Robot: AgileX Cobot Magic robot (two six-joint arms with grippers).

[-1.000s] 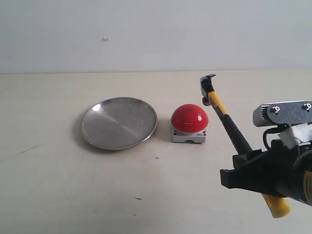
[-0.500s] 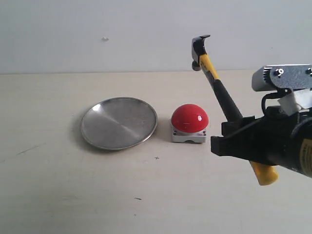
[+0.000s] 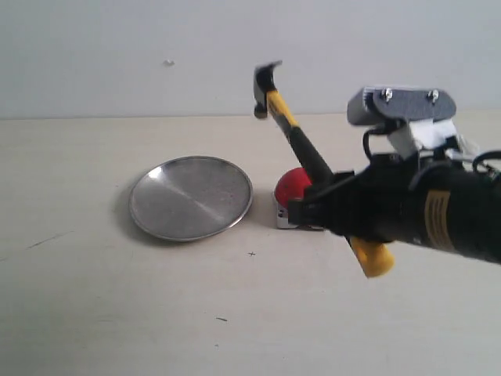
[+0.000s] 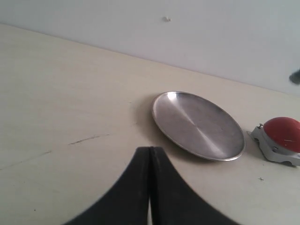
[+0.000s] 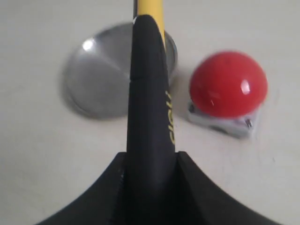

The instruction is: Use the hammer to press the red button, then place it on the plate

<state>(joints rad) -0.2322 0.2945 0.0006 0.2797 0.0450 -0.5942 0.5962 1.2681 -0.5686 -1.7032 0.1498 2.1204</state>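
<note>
Right gripper was clamped on the hammer, its head held high, left of the button; pressing likely required lowering.

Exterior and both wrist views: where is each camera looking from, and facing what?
Exterior view: off the arms, facing across the table; shows the right gripper holding the hammer.
Left wrist view: on the left arm, looking past the shut left gripper at the plate.
Right wrist view: on the right arm, looking down the hammer handle.
Shared: all three show the plate and red button.
</note>
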